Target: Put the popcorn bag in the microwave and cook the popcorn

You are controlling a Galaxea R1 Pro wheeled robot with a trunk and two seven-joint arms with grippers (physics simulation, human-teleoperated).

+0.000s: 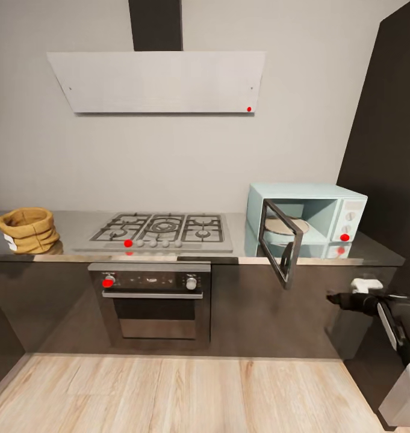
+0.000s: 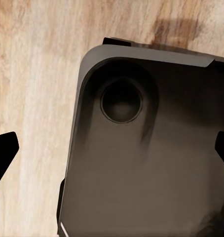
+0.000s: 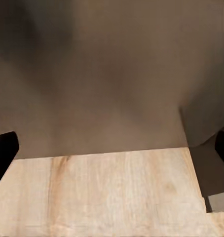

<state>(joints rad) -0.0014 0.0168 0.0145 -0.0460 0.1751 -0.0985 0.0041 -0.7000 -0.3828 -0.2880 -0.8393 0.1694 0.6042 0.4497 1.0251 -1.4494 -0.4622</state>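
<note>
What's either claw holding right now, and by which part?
Nothing. The left claw and right claw are both open with only floor and my own base between the left fingers, floor and cabinet between the right. The popcorn bag sits untouched on the countertop.

Pale wall (image 1: 168,156), grey hood (image 1: 156,81) — wood floor (image 1: 168,394), dark cabinets (image 1: 271,313)
</note>
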